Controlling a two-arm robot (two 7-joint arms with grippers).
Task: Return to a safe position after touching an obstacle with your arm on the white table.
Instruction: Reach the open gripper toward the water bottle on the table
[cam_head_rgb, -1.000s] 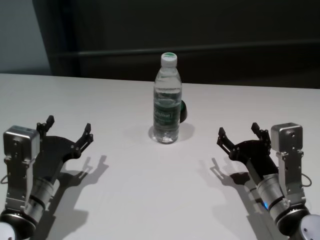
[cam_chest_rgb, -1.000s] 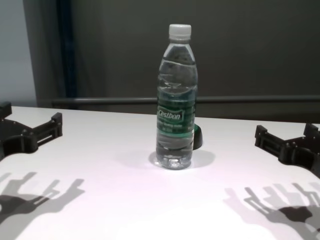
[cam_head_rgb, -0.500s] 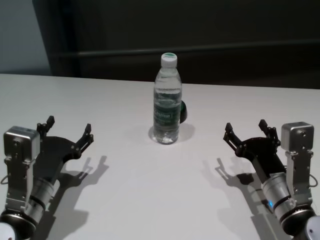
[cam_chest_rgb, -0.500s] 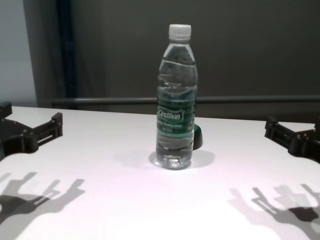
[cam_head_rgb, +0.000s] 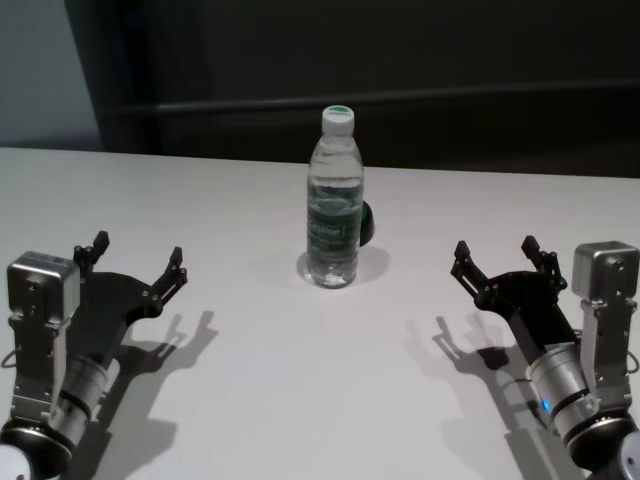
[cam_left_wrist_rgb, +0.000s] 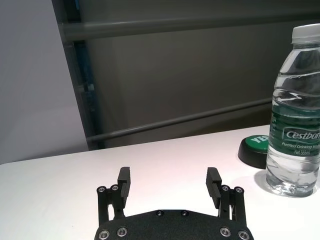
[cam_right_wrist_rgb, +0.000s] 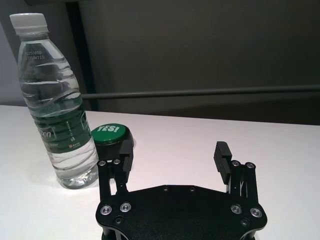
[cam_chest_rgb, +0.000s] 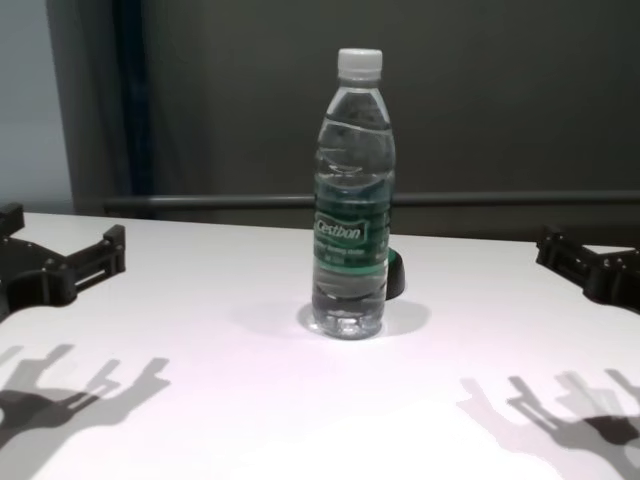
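Bottle stands upright on white table, both claws spread, well apart from it.

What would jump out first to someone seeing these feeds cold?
The water bottle, standing upright mid-table with its white cap on, draws the eye first; a green "YES!" button sits just behind it on the white table. Flanking it, well apart from it, are the left gripper at the near left and the right gripper at the near right, both open and holding nothing.
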